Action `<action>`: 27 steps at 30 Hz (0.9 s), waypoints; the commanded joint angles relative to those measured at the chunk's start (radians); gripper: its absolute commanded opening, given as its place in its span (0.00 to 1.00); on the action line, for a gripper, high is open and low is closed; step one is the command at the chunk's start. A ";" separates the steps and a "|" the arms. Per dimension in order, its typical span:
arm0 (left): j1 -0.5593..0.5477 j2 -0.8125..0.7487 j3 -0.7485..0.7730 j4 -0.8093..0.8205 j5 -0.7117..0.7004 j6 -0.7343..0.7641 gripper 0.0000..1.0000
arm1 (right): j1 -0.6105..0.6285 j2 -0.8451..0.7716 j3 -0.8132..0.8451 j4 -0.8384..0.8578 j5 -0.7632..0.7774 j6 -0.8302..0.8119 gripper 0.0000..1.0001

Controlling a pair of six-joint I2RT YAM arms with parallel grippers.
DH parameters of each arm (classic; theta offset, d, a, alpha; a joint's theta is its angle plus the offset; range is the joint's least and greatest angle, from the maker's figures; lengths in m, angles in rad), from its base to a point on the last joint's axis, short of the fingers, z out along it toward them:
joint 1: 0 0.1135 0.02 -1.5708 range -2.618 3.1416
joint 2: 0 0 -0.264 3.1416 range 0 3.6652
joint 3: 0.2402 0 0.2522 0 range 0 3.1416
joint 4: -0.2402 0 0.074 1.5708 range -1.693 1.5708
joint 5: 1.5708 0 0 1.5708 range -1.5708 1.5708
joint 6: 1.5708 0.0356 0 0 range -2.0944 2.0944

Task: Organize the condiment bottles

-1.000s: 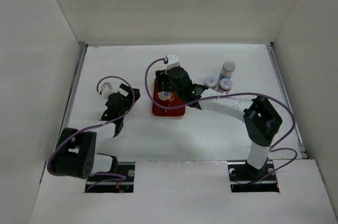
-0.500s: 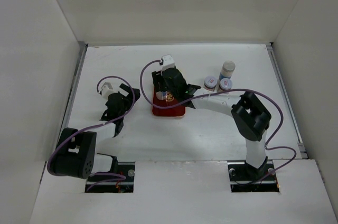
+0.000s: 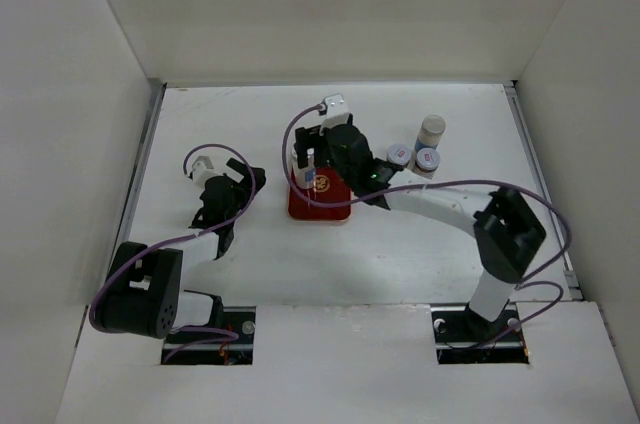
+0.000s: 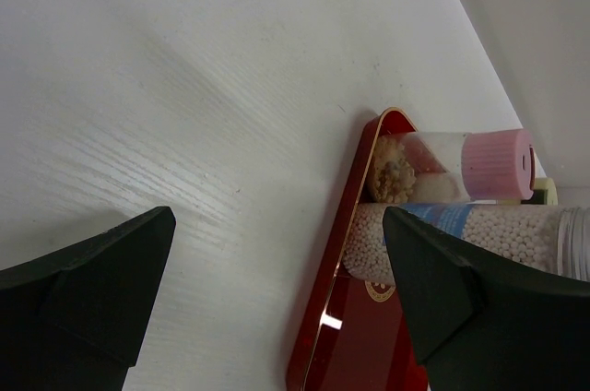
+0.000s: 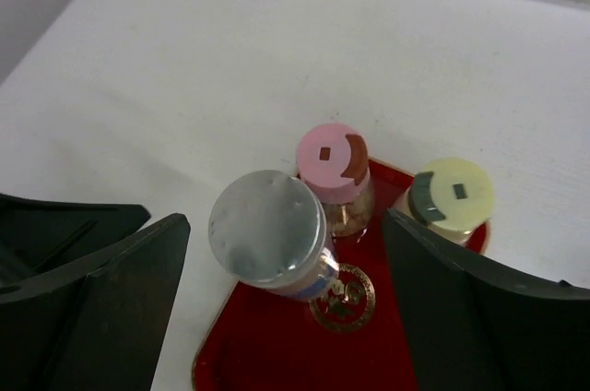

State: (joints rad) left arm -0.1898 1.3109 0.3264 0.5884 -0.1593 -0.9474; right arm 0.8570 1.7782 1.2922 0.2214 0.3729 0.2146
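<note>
Right pincer (image 5: 284,253) is standing wider than a second ago, with its wrist shifted toward the far side of the tray (image 5: 267,354). Its fingers are spread and gripping nothing.

Step in hand, as judged: letting go of the silver-lidded bottle (image 5: 267,225), which is standing upright on the tray directly below the pincer, between the fingers and clear of both.

Pink-lidded bottle (image 5: 332,162) and yellow-lidded bottle (image 5: 452,193) are standing just beyond it, also on the tray.

Contents: silver is holding white beads, pink is holding brownish lumps, yellow unclear.

Three more bottles (image 3: 427,159) are waiting on the table (image 3: 220,124), right of the pincer. Next move is probably calling for a clean lift, then a reach to those.

Left pincer (image 4: 277,225) is idling open and empty, with the tray off to its right.
</note>
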 commanded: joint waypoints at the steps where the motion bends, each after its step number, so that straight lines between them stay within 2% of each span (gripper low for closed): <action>1: 0.005 -0.005 -0.004 0.047 0.011 -0.007 1.00 | -0.057 -0.204 -0.048 0.052 0.024 -0.012 0.92; 4: -0.003 -0.003 -0.003 0.047 0.001 -0.005 1.00 | -0.198 -0.295 -0.126 0.036 0.072 0.018 0.92; 7: 0.002 -0.001 -0.003 0.047 0.010 -0.007 1.00 | -0.357 -0.316 -0.146 -0.049 0.180 0.037 0.93; 10: -0.010 -0.007 -0.003 0.047 -0.005 -0.005 1.00 | -0.465 -0.258 -0.130 -0.123 0.277 0.010 0.97; 13: -0.007 0.002 -0.003 0.047 0.004 -0.005 1.00 | -0.540 -0.182 -0.094 -0.166 0.285 0.002 1.00; 20: -0.004 -0.007 -0.004 0.047 0.000 -0.004 1.00 | -0.605 -0.111 -0.090 -0.149 0.121 0.061 1.00; 24: -0.013 -0.004 -0.003 0.047 -0.011 -0.002 1.00 | -0.620 -0.088 -0.099 -0.131 0.100 0.077 1.00; 27: -0.006 0.004 -0.001 0.047 0.007 -0.005 1.00 | -0.631 -0.076 -0.094 -0.142 0.084 0.098 0.93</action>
State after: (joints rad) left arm -0.1970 1.3128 0.3264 0.5888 -0.1604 -0.9478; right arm 0.2428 1.6932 1.1778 0.0448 0.4923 0.2779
